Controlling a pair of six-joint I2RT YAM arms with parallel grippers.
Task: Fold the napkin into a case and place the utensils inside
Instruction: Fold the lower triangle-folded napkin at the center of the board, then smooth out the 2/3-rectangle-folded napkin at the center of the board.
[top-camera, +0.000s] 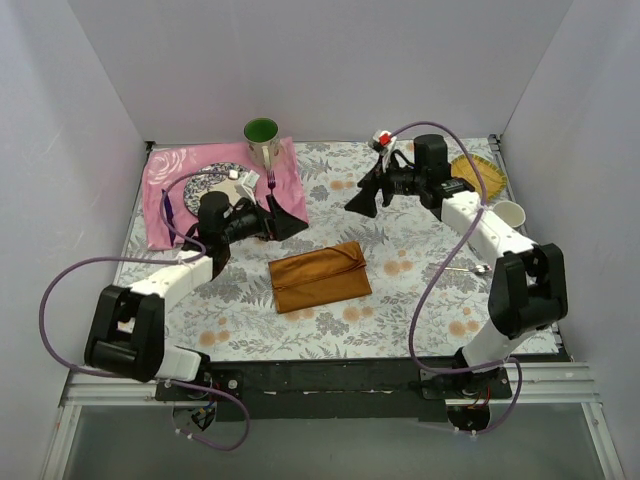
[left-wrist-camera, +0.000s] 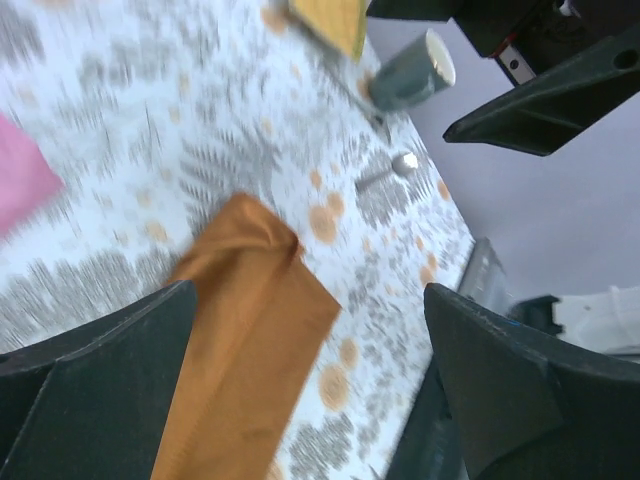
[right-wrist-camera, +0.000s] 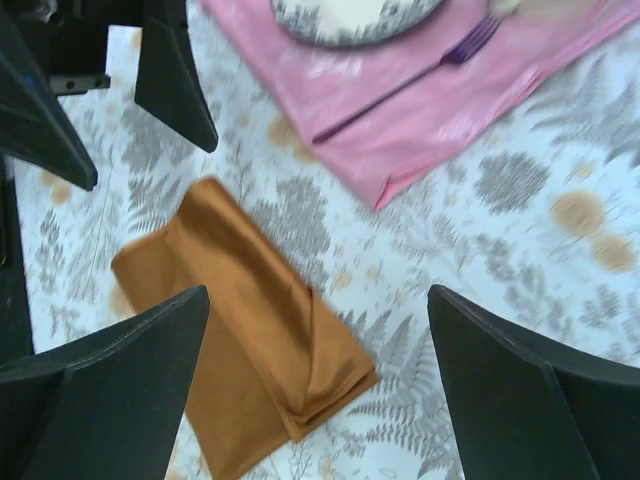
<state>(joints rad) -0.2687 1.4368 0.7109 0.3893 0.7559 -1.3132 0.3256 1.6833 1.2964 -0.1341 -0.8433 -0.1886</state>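
- The napkin (top-camera: 320, 278) lies flat on the table (top-camera: 420, 300) near the middle, folded into a narrow rectangle and slightly askew. It is between the two arms and nothing touches it.
- The left gripper (top-camera: 283, 218) hangs above the table just beyond the napkin's far-left corner. Its jaws are spread wide and hold nothing.
- The right gripper (top-camera: 368, 197) hovers beyond the far-right corner, likewise spread wide and empty.
- Step in hand: the folding is still going on, and both grippers are heading for the napkin's far corners. A ridge of folds shows at one short end in the right wrist view, but the blur makes it hard to tell whether a pocket mouth is open there.
- The spoon (top-camera: 470, 269) lies on the table well to the right of the napkin, near the right arm's elbow.
- The fork (right-wrist-camera: 440, 62) lies on the pink cloth (top-camera: 170, 200) beside the plate (top-camera: 205, 180), far left.
- Next move, as I judge it: the right arm comes down to grip the napkin's far-right corner. The left arm goes to the far-left part of the napkin.
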